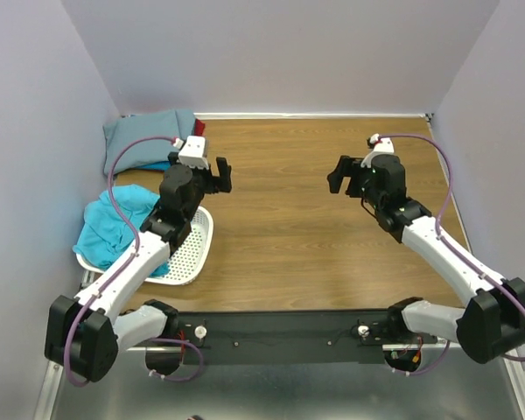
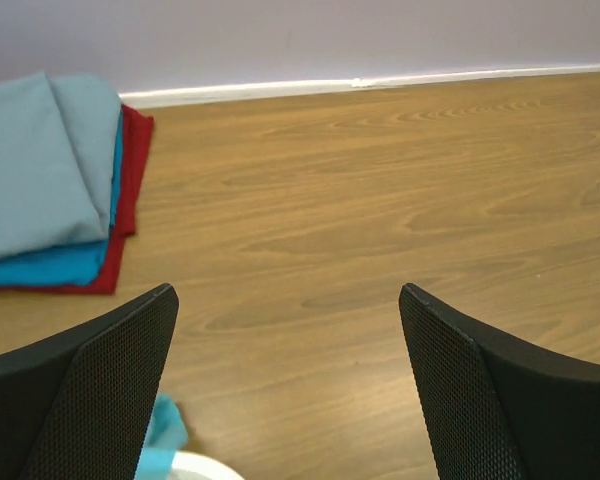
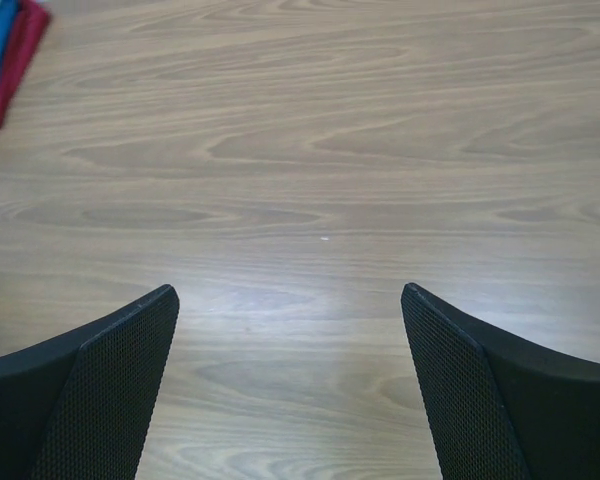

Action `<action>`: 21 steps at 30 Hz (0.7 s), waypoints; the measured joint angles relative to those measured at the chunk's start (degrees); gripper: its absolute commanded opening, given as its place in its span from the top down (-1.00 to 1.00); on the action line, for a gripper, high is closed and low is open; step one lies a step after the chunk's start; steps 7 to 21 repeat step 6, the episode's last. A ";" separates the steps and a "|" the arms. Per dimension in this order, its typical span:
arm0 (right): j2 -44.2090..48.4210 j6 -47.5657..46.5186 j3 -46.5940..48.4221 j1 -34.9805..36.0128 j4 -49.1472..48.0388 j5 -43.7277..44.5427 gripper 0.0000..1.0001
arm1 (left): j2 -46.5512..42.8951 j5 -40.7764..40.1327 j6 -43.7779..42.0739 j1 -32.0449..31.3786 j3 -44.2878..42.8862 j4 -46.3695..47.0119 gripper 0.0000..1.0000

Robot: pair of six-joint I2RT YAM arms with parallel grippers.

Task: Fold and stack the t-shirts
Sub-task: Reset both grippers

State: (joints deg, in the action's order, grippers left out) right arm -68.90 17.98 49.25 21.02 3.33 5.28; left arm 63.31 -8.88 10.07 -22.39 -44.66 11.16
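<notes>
**Robot Lab Test Cell**

Plain lilac walls (image 1: 280, 52) box in a wood-grain table (image 1: 306, 236) on three sides. A left arm (image 1: 144, 258) and right arm (image 1: 437, 245) are bolted to a black rail (image 1: 289, 337) at its near edge, with purple cables (image 1: 112, 179) looping from them and bare metal sheet (image 1: 289, 394) below.

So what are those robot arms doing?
Their job is folding t-shirts. Three sit stacked in the far left corner: grey-blue shirt on top, blue shirt under it, red shirt at the bottom. A turquoise shirt lies crumpled in the basket. The left claw and right claw are open and empty.
</notes>
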 measured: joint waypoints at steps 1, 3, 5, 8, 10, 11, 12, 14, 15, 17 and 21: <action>0.90 -0.15 -0.70 0.00 0.02 1.60 -0.97 | -1.36 -0.61 0.61 -0.63 1.88 0.35 -0.97; 2.25 -0.55 -2.01 0.00 -0.02 4.85 -0.97 | -3.21 -1.38 1.38 -0.98 3.65 0.35 -0.97; 2.71 -0.74 -2.89 0.00 0.02 7.41 -0.98 | -4.68 -2.14 1.84 -0.98 4.61 0.94 -0.97; 2.78 -0.92 -3.28 0.00 0.02 8.63 -0.98 | -5.01 -2.43 1.99 -0.98 4.74 1.14 -0.97; 2.78 -0.92 -3.28 0.00 0.02 8.63 -0.98 | -5.01 -2.43 1.99 -0.98 4.74 1.14 -0.97; 2.78 -0.92 -3.28 0.00 0.02 8.63 -0.98 | -5.01 -2.43 1.99 -0.98 4.74 1.14 -0.97; 2.78 -0.92 -3.28 0.00 0.02 8.63 -0.98 | -5.01 -2.43 1.99 -0.98 4.74 1.14 -0.97; 2.78 -0.92 -3.28 0.00 0.02 8.63 -0.98 | -5.01 -2.43 1.99 -0.98 4.74 1.14 -0.97; 2.78 -0.92 -3.28 0.00 0.02 8.63 -0.98 | -5.01 -2.43 1.99 -0.98 4.74 1.14 -0.97; 2.78 -0.92 -3.28 0.00 0.02 8.63 -0.98 | -5.01 -2.43 1.99 -0.98 4.74 1.14 -0.97; 2.78 -0.92 -3.28 0.00 0.02 8.63 -0.98 | -5.01 -2.43 1.99 -0.98 4.74 1.14 -0.97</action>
